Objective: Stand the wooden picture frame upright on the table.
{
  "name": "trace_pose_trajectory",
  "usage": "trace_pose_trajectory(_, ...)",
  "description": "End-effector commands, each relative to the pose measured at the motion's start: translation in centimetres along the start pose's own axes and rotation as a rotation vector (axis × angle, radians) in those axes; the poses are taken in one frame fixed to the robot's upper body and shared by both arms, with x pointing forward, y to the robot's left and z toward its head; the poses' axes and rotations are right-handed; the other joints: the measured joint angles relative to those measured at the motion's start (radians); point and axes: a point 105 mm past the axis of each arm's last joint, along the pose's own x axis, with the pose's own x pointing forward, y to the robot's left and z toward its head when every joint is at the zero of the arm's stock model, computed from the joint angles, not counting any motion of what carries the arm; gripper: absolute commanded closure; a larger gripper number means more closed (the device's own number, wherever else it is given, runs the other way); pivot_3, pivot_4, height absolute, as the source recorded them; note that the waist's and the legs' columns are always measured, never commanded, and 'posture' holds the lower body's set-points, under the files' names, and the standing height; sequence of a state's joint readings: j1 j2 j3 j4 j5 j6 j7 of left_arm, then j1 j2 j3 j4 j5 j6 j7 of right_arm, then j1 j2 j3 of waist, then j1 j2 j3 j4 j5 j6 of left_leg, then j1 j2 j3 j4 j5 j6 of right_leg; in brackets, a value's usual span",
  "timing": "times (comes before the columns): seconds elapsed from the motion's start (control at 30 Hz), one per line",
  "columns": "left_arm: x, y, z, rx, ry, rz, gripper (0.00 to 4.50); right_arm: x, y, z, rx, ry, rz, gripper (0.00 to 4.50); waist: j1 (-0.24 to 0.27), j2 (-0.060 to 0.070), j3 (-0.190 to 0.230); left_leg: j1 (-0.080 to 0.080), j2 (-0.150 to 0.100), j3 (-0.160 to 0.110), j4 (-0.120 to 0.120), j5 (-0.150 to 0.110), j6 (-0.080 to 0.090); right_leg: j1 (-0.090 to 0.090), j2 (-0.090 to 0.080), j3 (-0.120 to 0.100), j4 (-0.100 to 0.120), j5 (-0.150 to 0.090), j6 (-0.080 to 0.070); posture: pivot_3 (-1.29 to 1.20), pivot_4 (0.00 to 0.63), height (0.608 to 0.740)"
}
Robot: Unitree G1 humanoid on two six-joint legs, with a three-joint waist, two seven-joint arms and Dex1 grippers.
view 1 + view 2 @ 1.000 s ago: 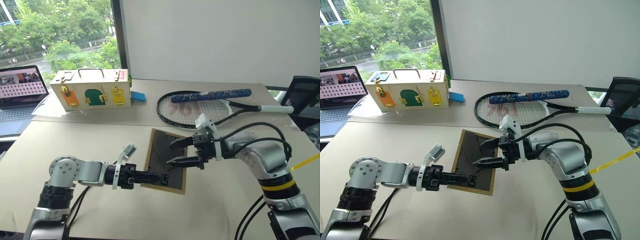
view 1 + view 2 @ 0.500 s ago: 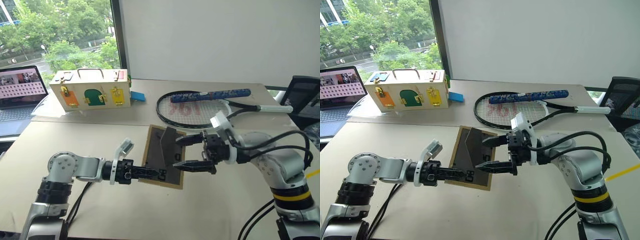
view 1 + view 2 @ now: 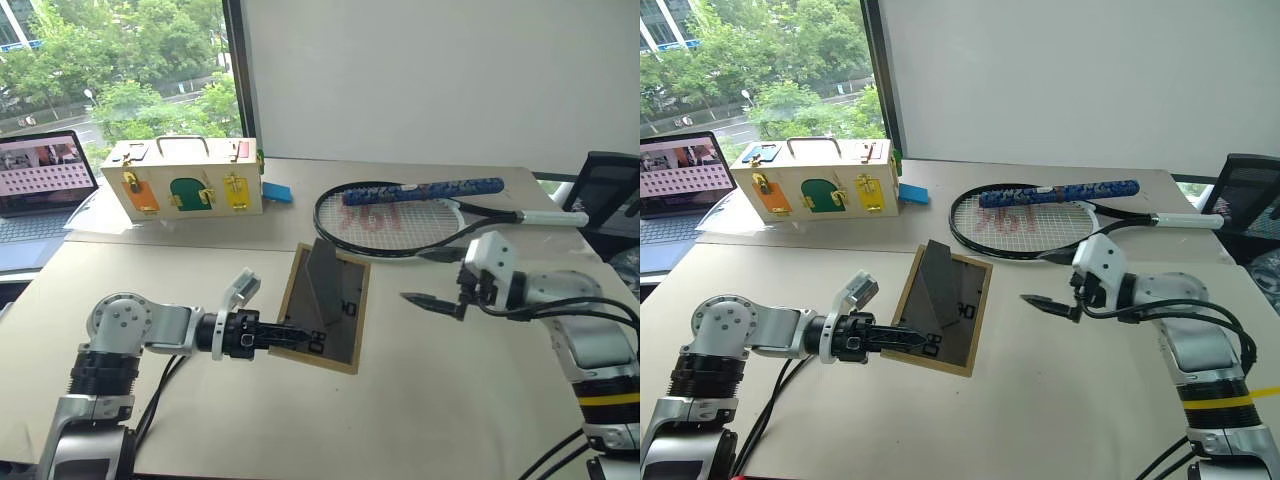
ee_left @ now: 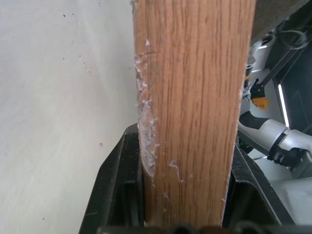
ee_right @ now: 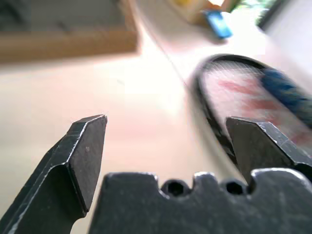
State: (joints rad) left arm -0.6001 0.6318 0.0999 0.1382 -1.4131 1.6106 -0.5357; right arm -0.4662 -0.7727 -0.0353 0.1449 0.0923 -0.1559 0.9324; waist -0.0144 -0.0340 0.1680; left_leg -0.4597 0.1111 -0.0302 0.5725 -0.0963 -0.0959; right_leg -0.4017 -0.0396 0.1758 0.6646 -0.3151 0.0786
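So the right gripper (image 3: pixel 422 277) has pulled away from the frame (image 3: pixel 325 307) and now sits off to its right, fingers spread wide with nothing in them. The desk (image 3: pixel 420 420) carries everything. A racket (image 3: pixel 400 212) lies behind the frame, a latch box (image 3: pixel 185 178) further back-left of it. The frame leans tilted near mid-desk, dark back showing, stand flap out. The left gripper (image 3: pixel 300 338) is clamped on its near-left edge.

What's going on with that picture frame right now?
Left gripper clamped on wooden picture frame, stand flap out. Right gripper open, clear. Table ahead free.
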Motion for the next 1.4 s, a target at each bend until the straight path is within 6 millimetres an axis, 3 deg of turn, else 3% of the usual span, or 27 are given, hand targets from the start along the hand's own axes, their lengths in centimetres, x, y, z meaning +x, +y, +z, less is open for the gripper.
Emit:
trace_pose_trajectory(0.03, 0.2, -1.8, 0.7, 0.043, 0.009, -0.079, 3.32, 0.8, 0.4, 1.6, -0.494, -0.060, -0.044, 0.02, -0.002, 0.000, 0.000, 0.000, 0.000, 0.000, 0.000, 0.000, 0.000, 0.000, 0.000, 0.000, 0.000, 0.000, 0.000, 0.00, 0.150, 0.739)
trace_pose_trajectory(0.1, 0.3, -1.9, 0.9, 0.044, 0.014, -0.083, 3.32, 1.4, 1.3, 2.2, -0.668, -0.112, -0.046, 0.02, -0.007, 0.000, 0.000, 0.000, 0.000, 0.000, 0.000, 0.000, -0.001, 0.000, 0.000, 0.000, 0.000, 0.000, 0.000, 0.00, 0.150, 0.739)
trace_pose_trajectory(0.23, 0.7, -1.9, 0.9, 0.050, 0.041, -0.082, 3.32, 2.5, 3.2, 2.7, -0.756, -0.211, -0.099, 0.02, -0.007, 0.000, 0.000, 0.000, 0.000, 0.000, 0.000, 0.001, -0.001, 0.000, 0.000, 0.000, 0.001, 0.000, 0.000, 0.00, 0.150, 0.739)
trace_pose_trajectory(0.4, 1.3, -1.8, 0.8, 0.045, 0.054, -0.090, 3.32, 3.8, 4.2, 5.4, -0.905, -0.336, -0.192, 0.02, -0.003, 0.000, 0.000, 0.000, 0.000, 0.000, 0.000, 0.002, -0.002, 0.000, 0.000, 0.000, 0.002, 0.000, 0.000, 0.00, 0.150, 0.739)
trace_pose_trajectory(0.63, 1.7, -1.7, 0.9, 0.056, 0.055, -0.089, 3.32, 4.4, 4.5, 7.2, -0.948, -0.427, -0.266, 0.02, -0.002, 0.000, 0.000, 0.000, 0.000, 0.000, 0.001, 0.002, -0.003, 0.001, 0.000, 0.000, 0.003, 0.000, 0.000, 0.00, 0.150, 0.739)
trace_pose_trajectory(0.77, 1.5, -1.5, 1.0, 0.051, 0.036, -0.088, 3.32, 3.9, 3.6, 8.0, -0.995, -0.442, -0.353, 0.02, -0.002, 0.000, 0.000, 0.001, 0.000, -0.001, 0.001, 0.002, -0.003, 0.002, 0.000, 0.000, 0.003, 0.000, 0.000, 0.00, 0.150, 0.739)
trace_pose_trajectory(1.03, 1.1, -1.8, 1.4, 0.066, 0.019, -0.095, 3.32, 2.9, 2.5, 7.2, -1.004, -0.390, -0.409, 0.02, -0.002, 0.000, 0.000, 0.001, 0.000, -0.001, 0.001, 0.002, -0.002, 0.002, 0.000, 0.000, 0.003, 0.000, 0.000, 0.00, 0.150, 0.739)
trace_pose_trajectory(1.4, 1.4, -2.1, 1.7, 0.079, 0.019, -0.098, 3.32, 2.8, 3.8, 8.7, -0.995, -0.449, -0.409, 0.02, -0.003, 0.000, 0.000, 0.004, 0.000, -0.001, 0.002, 0.002, -0.002, 0.006, 0.000, 0.000, 0.003, 0.000, 0.000, 0.00, 0.150, 0.739)
